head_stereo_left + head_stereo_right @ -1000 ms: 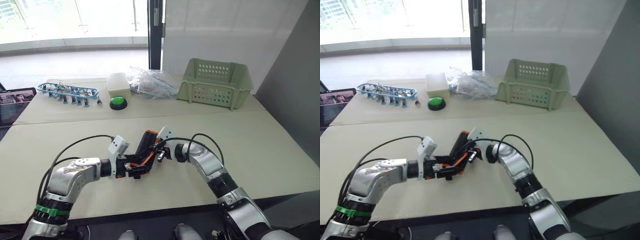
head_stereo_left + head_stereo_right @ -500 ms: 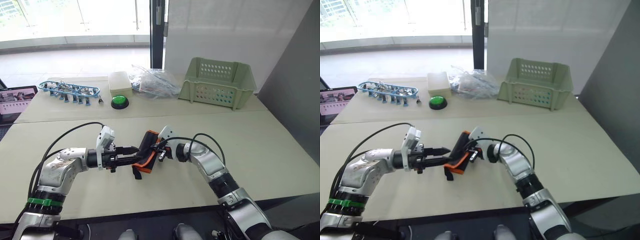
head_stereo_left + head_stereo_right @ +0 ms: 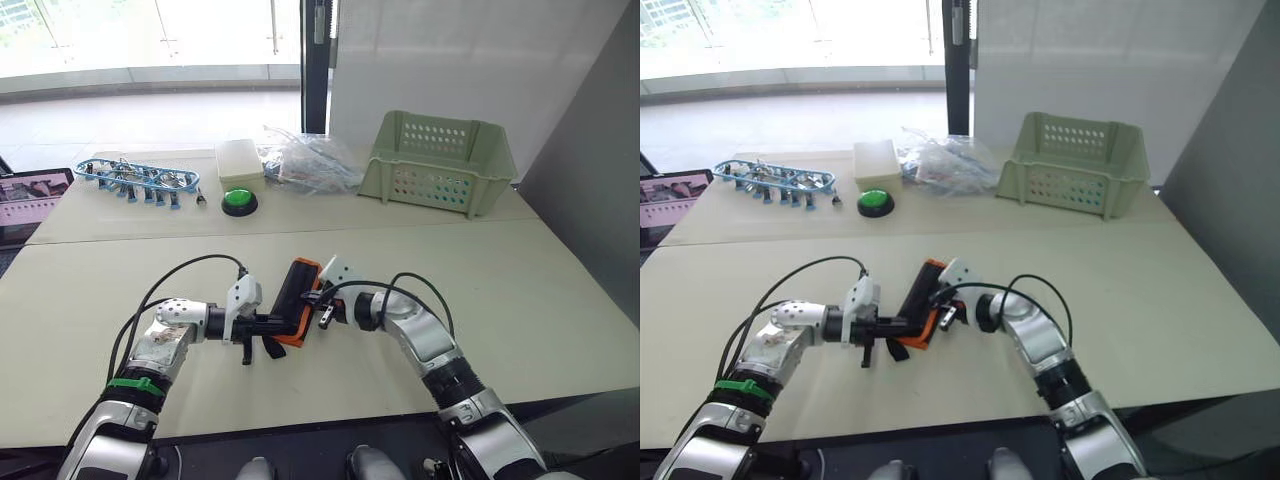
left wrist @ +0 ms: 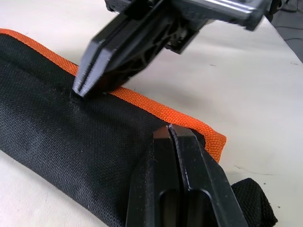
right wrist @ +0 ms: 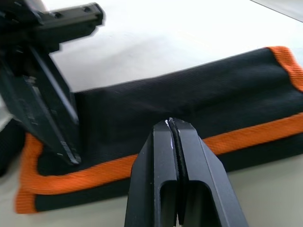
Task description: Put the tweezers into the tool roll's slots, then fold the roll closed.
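The tool roll (image 3: 293, 302) is lying folded over on the worktop (image 3: 540, 300), orange edging stacked. The left end effector (image 4: 174, 137), open a moment ago, is now pressing closed tips onto the fabric, while the right end effector (image 5: 172, 126), also pinched closed, is pushing down opposite. The fold seems nearly finished.

The flat black fabric tool roll with bright orange edging (image 3: 292, 302) lies folded shut on the table, slightly below the frame's centre, its black strap (image 3: 271, 346) trailing at its lower end.
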You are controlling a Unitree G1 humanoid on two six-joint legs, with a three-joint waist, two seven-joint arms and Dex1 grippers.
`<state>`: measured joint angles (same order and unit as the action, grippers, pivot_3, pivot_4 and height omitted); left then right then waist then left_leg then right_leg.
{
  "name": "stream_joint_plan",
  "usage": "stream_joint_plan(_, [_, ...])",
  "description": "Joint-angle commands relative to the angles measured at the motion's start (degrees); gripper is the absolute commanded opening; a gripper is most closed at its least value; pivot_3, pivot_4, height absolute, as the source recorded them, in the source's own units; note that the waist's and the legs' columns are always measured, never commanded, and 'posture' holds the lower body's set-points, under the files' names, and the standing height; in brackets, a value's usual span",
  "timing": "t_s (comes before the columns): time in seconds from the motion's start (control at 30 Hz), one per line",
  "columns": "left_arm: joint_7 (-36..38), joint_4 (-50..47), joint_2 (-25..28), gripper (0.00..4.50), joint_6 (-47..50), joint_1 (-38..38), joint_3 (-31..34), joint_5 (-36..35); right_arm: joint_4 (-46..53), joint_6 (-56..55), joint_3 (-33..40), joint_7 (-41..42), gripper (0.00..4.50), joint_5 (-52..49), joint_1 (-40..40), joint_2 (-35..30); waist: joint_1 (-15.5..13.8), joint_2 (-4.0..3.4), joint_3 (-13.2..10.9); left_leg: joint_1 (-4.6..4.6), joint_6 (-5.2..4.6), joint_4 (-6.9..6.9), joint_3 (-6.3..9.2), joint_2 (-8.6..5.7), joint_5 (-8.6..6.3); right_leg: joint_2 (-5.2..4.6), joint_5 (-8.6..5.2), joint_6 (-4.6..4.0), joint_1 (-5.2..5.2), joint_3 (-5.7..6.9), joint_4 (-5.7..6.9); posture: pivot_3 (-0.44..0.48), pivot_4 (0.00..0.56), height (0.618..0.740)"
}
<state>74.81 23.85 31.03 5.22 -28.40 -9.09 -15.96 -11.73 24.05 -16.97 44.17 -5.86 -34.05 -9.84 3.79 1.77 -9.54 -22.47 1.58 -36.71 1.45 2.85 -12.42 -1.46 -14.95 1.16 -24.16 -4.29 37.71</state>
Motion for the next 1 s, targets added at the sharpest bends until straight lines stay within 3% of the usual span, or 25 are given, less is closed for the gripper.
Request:
stream_joint_plan(0.03, [-0.4, 1.6, 0.1, 0.04, 0.4, 1.8, -1.0, 2.2, 3.3, -0.6, -1.1, 1.6, 0.00, -0.4, 0.0, 0.0, 0.0, 0.00, 0.0, 0.00, 0.00, 0.00, 0.00, 0.00, 0.00, 0.00, 0.00, 0.00, 0.00, 0.00, 0.00, 0.000, 0.150, 0.725])
stream_joint_plan(0.2, [-0.2, 0.9, 0.6, 0.04, 0.6, 2.6, -0.6, 2.0, -0.4, -1.5, -2.9, 1.1, 0.00, 0.9, 0.9, 0.8, 0.2, 0.00, 0.0, 0.01, 0.00, 0.00, 0.00, 0.00, 0.00, 0.01, -0.01, 0.01, 0.00, 0.01, 0.00, 0.000, 0.150, 0.725])
stream_joint_plan(0.3, [0.0, 0.3, 0.8, 0.04, 0.9, 3.0, -0.4, 2.0, -8.4, -3.1, -3.4, -1.7, 0.00, 3.9, -0.1, 1.0, 0.3, 0.00, 0.0, 0.07, 0.00, 0.00, 0.00, 0.02, 0.00, 0.02, -0.01, 0.01, 0.04, 0.00, 0.01, 0.000, 0.150, 0.725])
stream_joint_plan(0.7, [0.1, -2.4, 1.5, 0.04, 1.8, 4.6, -0.7, 2.2, -30.5, -11.9, 3.7, -6.4, 0.00, 2.9, -13.6, 3.7, 0.5, -0.01, 0.0, 1.03, -0.23, 0.00, 0.06, 0.01, 0.14, 0.21, 0.17, -0.11, 0.67, -0.20, 0.29, 0.000, 0.150, 0.725])
stream_joint_plan(1.0, [0.0, -2.7, 1.4, 0.04, 1.9, 4.9, -0.5, 2.5, -45.4, -16.3, 6.1, -9.9, 0.00, 4.8, -22.4, 6.3, 0.4, -0.02, 0.0, 0.48, -0.23, 0.09, -0.05, -0.02, 0.13, 0.21, 0.15, -0.09, 0.20, -0.42, 0.15, 0.000, 0.150, 0.725])
